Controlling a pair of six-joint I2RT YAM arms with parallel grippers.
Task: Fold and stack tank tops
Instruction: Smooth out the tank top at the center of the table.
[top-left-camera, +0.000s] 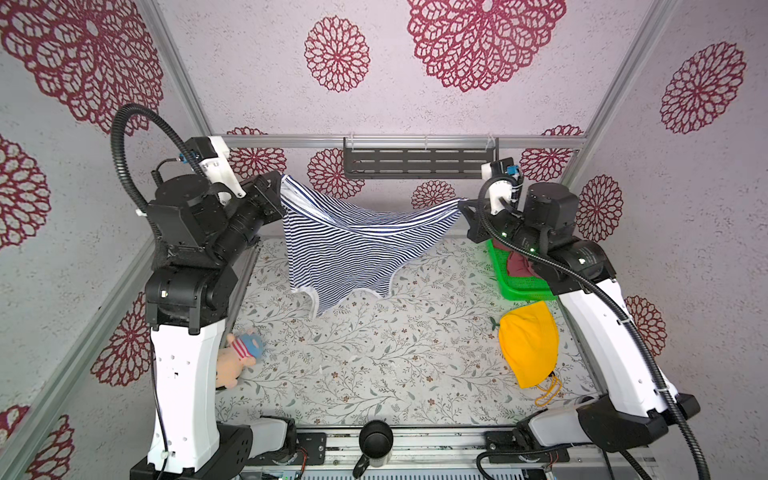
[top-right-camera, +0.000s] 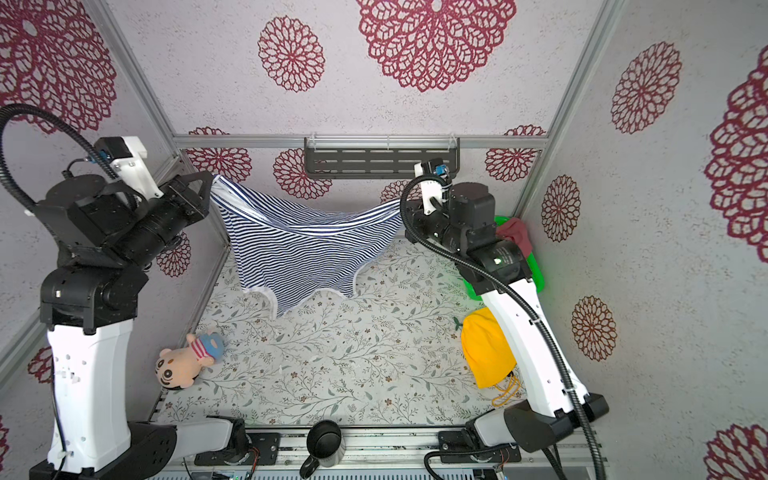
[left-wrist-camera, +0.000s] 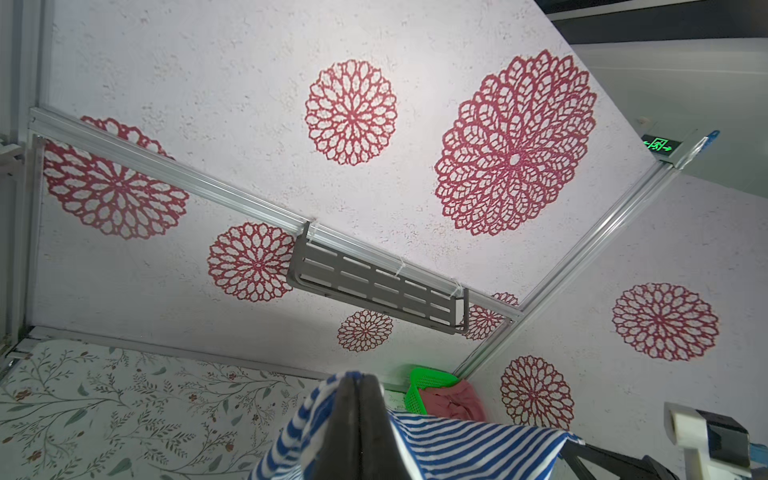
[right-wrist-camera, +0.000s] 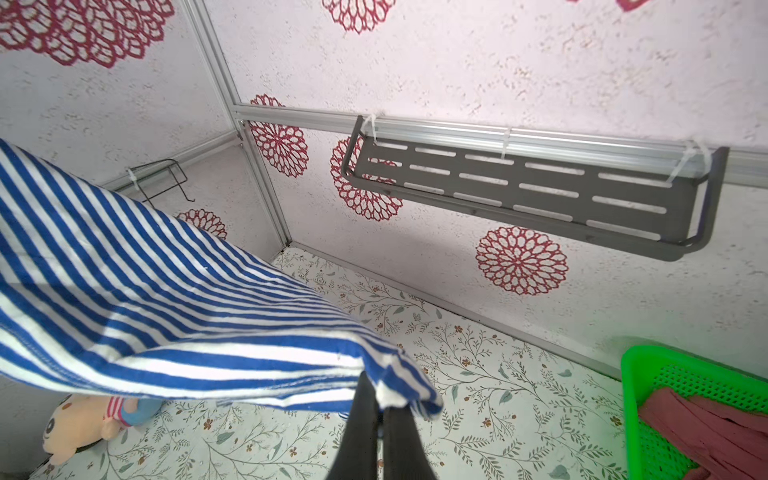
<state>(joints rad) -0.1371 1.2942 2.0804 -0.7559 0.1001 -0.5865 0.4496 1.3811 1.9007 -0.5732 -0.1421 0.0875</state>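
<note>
The striped tank top (top-left-camera: 353, 245) hangs stretched in the air above the far half of the tabletop (top-left-camera: 374, 374), sagging in the middle; whether its lowest corners touch the surface cannot be told. The left gripper (left-wrist-camera: 359, 380) is clamped tight on one upper edge, and the right gripper (right-wrist-camera: 380, 409) is pinched closed on the opposite edge. The maroon tank top (top-left-camera: 519, 264) lies bunched in a green basket (top-left-camera: 525, 291) at the far right corner. A yellow cloth (top-left-camera: 528, 345) lies by the right edge, a plush toy (top-left-camera: 241, 357) by the left edge, and a black mug (top-left-camera: 375, 438) stands past the near edge
</note>
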